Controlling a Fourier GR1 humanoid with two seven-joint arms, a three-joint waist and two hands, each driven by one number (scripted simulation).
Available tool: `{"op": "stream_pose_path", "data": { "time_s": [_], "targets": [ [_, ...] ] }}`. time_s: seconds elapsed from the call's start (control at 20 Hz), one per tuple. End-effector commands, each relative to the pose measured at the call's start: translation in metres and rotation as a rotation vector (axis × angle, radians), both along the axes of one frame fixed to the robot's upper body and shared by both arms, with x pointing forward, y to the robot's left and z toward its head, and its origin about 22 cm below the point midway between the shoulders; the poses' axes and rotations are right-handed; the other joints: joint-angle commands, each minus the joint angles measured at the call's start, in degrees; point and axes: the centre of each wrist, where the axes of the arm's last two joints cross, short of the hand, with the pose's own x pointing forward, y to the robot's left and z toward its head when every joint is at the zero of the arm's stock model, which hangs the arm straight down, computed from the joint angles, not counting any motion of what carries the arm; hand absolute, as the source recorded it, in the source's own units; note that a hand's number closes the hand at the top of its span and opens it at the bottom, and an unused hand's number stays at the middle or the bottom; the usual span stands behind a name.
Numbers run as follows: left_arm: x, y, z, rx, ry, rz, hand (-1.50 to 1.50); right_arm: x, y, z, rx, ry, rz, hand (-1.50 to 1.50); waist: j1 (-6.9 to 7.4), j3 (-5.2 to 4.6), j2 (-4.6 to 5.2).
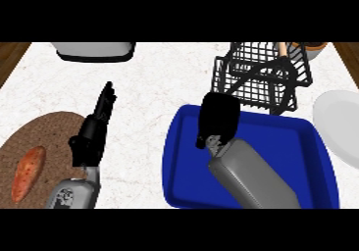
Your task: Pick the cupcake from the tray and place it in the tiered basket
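Colours on the desk (161,73): white marble w/ faint veins.
Tray (313,147) deep blue; tiered basket (262,73) black wire grid; plate (345,127) white; round mat (45,132) brown, woven look; sweet potato (28,171) orange-red; hands (220,120) black, forearms (251,176) grey.

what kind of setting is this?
Likely a kitchen counter: pale marble-look counter, blue tray, black wire tiered basket, white plate, and a sweet potato on a brown mat.

bright, even light — faint shadows
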Motion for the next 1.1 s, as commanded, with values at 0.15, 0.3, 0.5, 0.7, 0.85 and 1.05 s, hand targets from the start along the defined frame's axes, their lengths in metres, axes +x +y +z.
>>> {"op": "stream_pose_path", "data": {
  "time_s": [0.15,0.3,0.5,0.7,0.85,1.05],
  "targets": [
    [-0.002,0.001,-0.001,0.002,0.012,0.011,0.0,-0.011,0.028,0.091,-0.031,-0.204,-0.163,1.5,-1.06,-0.05,-0.4],
    [-0.006,0.013,0.001,0.014,0.02,0.032,0.0,-0.018,0.023,0.13,0.001,-0.263,-0.166,1.5,-1.53,-0.06,-0.78],
    [-0.005,0.011,-0.005,-0.007,0.034,0.037,0.0,-0.016,0.014,0.156,0.02,-0.288,-0.179,1.5,-2.16,-0.04,-0.53],
    [-0.01,0.009,-0.005,0.008,0.023,0.029,0.0,-0.008,0.014,0.198,0.066,-0.322,-0.201,1.5,-1.29,-0.06,-0.49],
    [-0.005,0.001,0.008,0.002,0.004,0.011,0.0,0.002,-0.002,0.221,0.252,-0.369,-0.211,1.5,-0.99,0.0,-0.2],
    [0.004,-0.003,0.006,-0.004,-0.018,0.03,0.0,0.009,0.003,0.226,0.274,-0.381,-0.218,1.5,-1.12,-0.02,0.07]
  ]
}}
